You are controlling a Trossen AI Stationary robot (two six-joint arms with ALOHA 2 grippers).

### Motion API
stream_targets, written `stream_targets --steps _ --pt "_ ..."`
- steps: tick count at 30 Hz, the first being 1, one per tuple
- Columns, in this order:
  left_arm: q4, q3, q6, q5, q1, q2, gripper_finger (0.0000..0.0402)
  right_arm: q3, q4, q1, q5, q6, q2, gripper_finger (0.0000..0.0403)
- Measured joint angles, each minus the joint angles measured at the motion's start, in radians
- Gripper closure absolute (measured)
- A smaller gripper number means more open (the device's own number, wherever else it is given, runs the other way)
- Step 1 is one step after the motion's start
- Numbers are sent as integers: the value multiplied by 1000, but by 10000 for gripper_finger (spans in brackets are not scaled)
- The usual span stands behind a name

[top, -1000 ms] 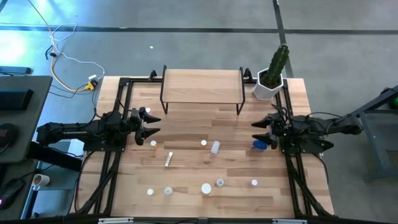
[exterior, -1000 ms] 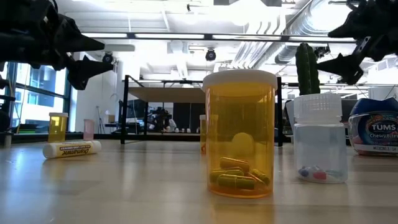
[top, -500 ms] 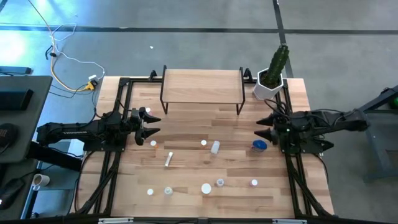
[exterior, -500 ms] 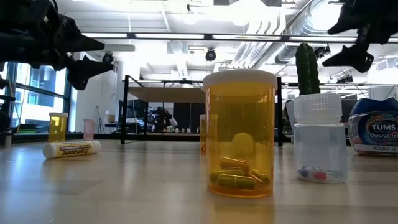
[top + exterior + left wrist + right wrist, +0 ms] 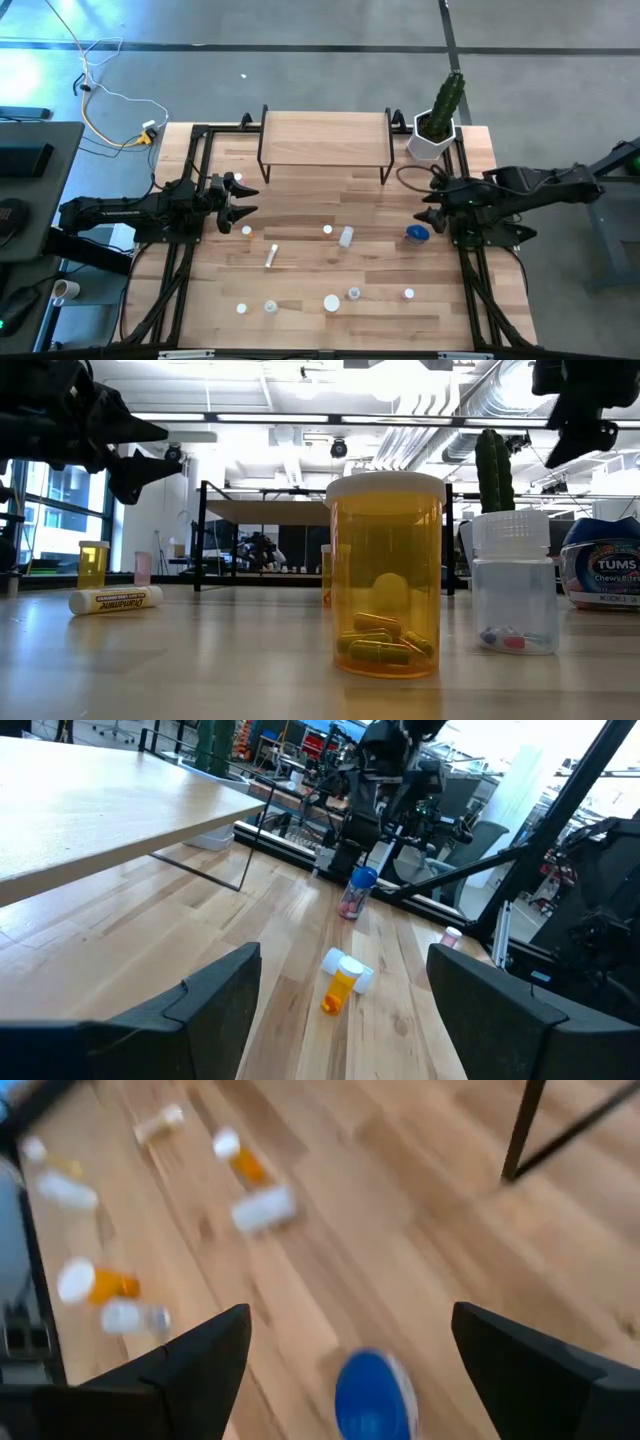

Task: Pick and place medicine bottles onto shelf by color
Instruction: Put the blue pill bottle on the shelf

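The worktop (image 5: 300, 200) is pale butcher-block wood in long glued strips, framed by black metal tubing. At its far edge, about midway, stands the shelf (image 5: 325, 138): a smooth light wood rectangle on thin black wire legs, with nothing on top.

The left tool (image 5: 240, 203) hangs at the worktop's left edge, its dark tapered fingers spread wide and holding nothing. The right tool (image 5: 428, 205) hangs near the right edge, just beside the round blue bottle (image 5: 417, 234); its fingers also stand wide apart and empty. In the right wrist view the blue bottle (image 5: 373, 1390) shows as a glossy blue disc between the two dark fingers.

The small bottles are scattered over the bare wood. An orange vial with a white cap (image 5: 246, 232) sits near the left tool. A slim white tube (image 5: 271, 257) lies flat toward the middle, a white cylinder (image 5: 346, 236) lies on its side well to the right of it. Along the near edge stand a translucent amber pill bottle (image 5: 385, 575) with capsules inside, and a ribbed-capped clear vial (image 5: 513, 582).

A white pot with a green cactus (image 5: 440, 118) occupies the far right corner.
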Motion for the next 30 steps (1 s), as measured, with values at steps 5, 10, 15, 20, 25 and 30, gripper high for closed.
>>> stream_targets --steps 5,10,15,20,25,30 --pt "0 0 0 0 0 0 126 41 -96 0 -81 -8 118 68" --pt "0 0 0 0 0 0 126 41 -165 0 -158 -24 233 68" --pt "0 0 0 0 0 0 126 41 -166 0 -164 -63 325 68" --pt "0 0 0 0 0 0 126 41 -163 0 -175 -79 398 68" --pt "0 0 0 0 0 0 126 41 -156 0 -175 -79 455 68" --pt "0 0 0 0 0 0 126 41 -142 0 -179 -79 511 68"
